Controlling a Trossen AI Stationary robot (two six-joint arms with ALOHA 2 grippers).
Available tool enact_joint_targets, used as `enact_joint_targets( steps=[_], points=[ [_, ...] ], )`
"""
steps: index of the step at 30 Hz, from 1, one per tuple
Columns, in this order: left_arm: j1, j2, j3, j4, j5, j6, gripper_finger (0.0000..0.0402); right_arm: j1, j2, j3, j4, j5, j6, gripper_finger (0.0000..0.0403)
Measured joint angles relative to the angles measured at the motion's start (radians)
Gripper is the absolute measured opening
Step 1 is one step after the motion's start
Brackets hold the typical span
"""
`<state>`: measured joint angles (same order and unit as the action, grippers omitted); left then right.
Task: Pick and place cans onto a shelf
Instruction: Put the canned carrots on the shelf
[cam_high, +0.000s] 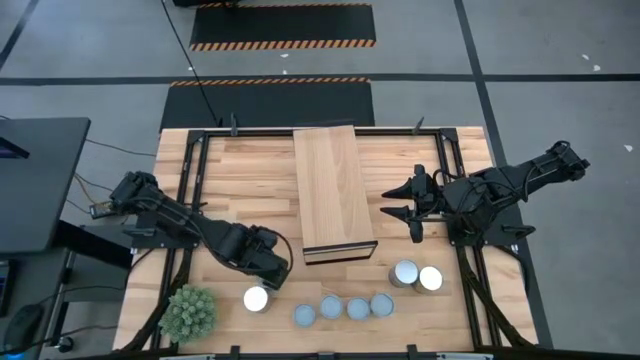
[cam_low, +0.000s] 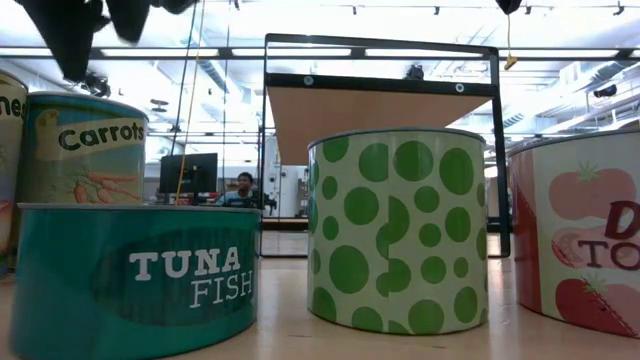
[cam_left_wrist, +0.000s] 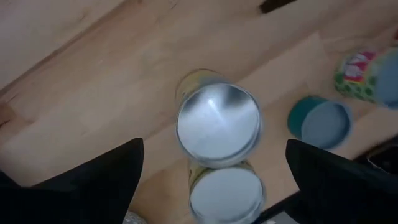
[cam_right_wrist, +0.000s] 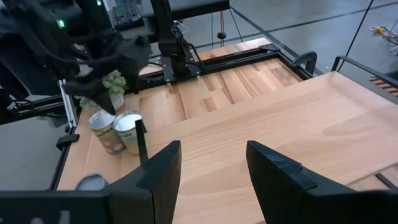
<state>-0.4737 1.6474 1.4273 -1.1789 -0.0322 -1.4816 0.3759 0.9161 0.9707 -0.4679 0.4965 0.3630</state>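
Note:
My left gripper (cam_high: 268, 268) (cam_left_wrist: 214, 144) points down, open wide, over two cans standing side by side near the table's front left. One finger is on each side of a silvery can top (cam_left_wrist: 217, 124), and the other can (cam_left_wrist: 227, 194) (cam_high: 256, 298) is beside it. Neither can is touched. Several more cans stand upright in a row along the front edge (cam_high: 343, 308), and two more (cam_high: 417, 276) are at the front right. The shelf (cam_high: 333, 190), a long light-wood box, lies at mid-table. My right gripper (cam_high: 392, 203) (cam_right_wrist: 213, 149) hovers open over the shelf's right edge with nothing between its fingers.
A spiky green plant ball (cam_high: 190, 312) sits at the front left corner beside the left arm. A black frame (cam_high: 190, 170) runs along the table's edges. In the low view, tuna (cam_low: 130, 280), carrot (cam_low: 85, 150), green-dotted (cam_low: 400, 230) and tomato (cam_low: 590, 230) cans stand close to the camera.

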Motion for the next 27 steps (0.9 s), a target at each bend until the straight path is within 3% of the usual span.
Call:
enact_joint_targets(
  steps=[11,27],
  points=[
    [-0.014,0.080,-0.001,0.071,-0.009,-0.002,0.0396,0.000,0.000,0.000,0.000,0.000,-0.002,0.0190],
    [-0.030,0.114,-0.001,0.050,-0.020,-0.003,0.0396,0.000,0.000,0.000,0.002,0.000,-0.003,0.0190]
  ],
)
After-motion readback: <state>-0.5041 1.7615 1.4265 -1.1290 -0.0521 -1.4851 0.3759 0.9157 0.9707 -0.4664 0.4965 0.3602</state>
